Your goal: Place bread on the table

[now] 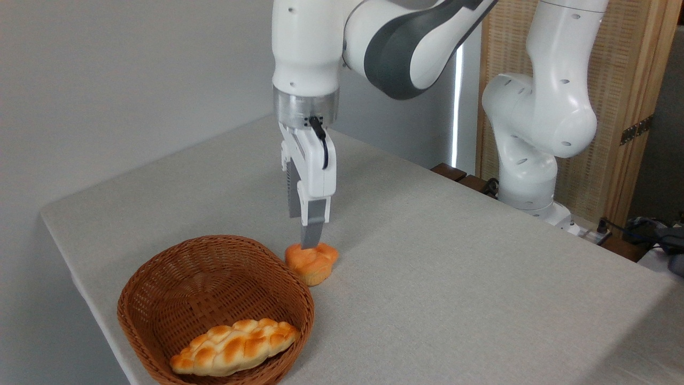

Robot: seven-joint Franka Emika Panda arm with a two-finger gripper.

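The bread (311, 264), a small golden-brown bun with a ridged top, rests on the light grey table (454, 278) just right of the basket rim. My gripper (311, 241) points straight down over it, and the nearer grey fingertip (312, 235) meets the bun's top edge. I see the gripper side-on, but the other finger and the gap between the two show. The fingers do not hold the bun.
A brown wicker basket (160, 289) stands at the front left of the table with a longer braided loaf (235, 346) inside. The arm's white base (526, 176) is mounted at the back right, with cables (641, 230) beyond the table edge.
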